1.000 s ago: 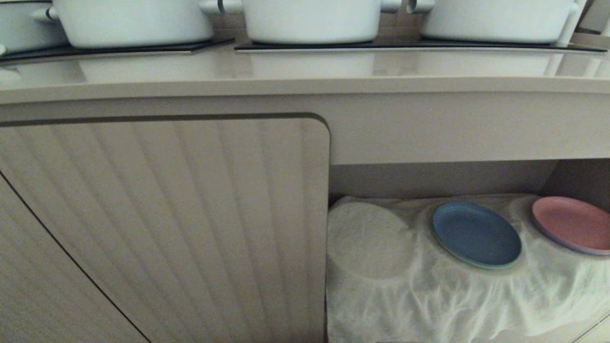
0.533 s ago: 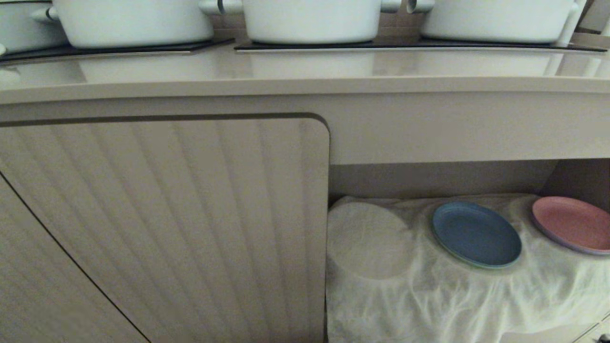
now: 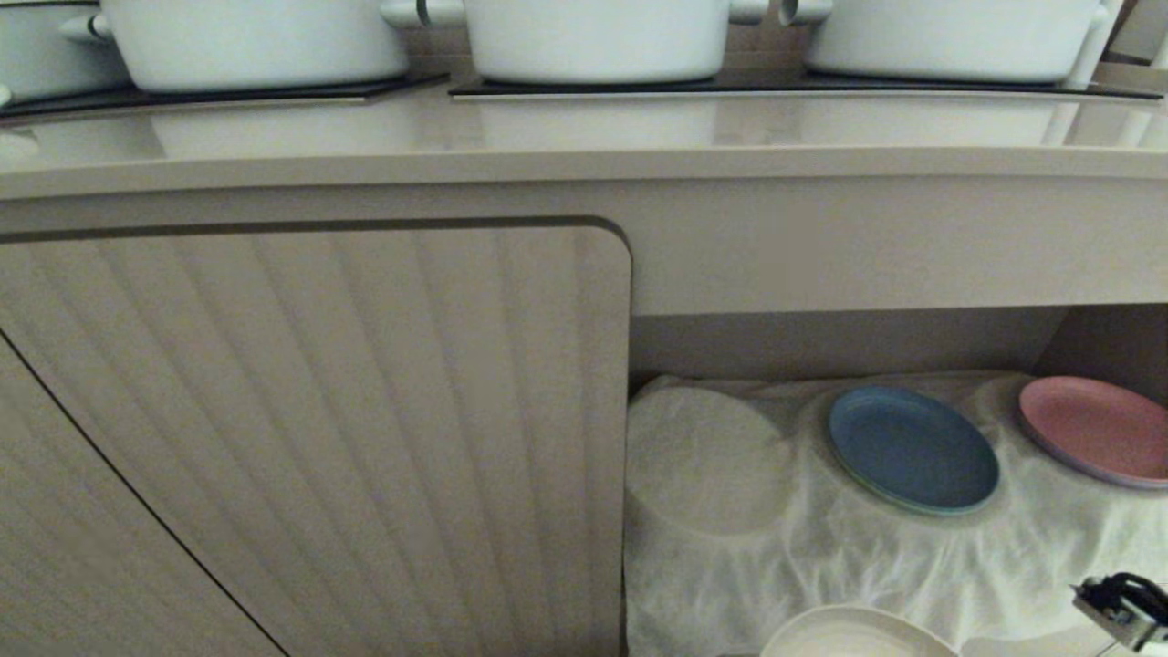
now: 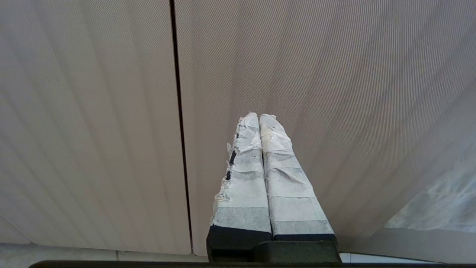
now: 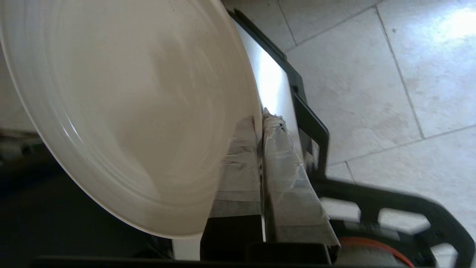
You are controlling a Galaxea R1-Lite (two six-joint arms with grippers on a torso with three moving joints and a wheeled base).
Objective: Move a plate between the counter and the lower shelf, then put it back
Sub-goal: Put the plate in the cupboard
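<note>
The cream plate (image 5: 122,104) is nearly level, face up, its rim pinched between the taped fingers of my right gripper (image 5: 260,120), which is shut on it. In the head view the plate's rim (image 3: 853,636) shows at the bottom edge, below and in front of the lower shelf (image 3: 821,561) with its wrinkled white cloth. Part of my right arm (image 3: 1121,610) shows at the bottom right. The counter (image 3: 584,137) runs across the top, well above the plate. My left gripper (image 4: 259,117) is shut on nothing, parked facing the ribbed cabinet door (image 4: 334,93).
A blue plate (image 3: 912,449) and a pink plate (image 3: 1090,429) lie on the shelf cloth, with a round bulge (image 3: 707,461) under the cloth to their left. Four white pots (image 3: 598,36) stand on black panels on the counter. The robot's black base frame (image 5: 390,208) stands over tiled floor.
The plate's rim and part of my right arm have risen into the bottom of the head view; neither showed one second ago. The shelf and counter are unchanged.
</note>
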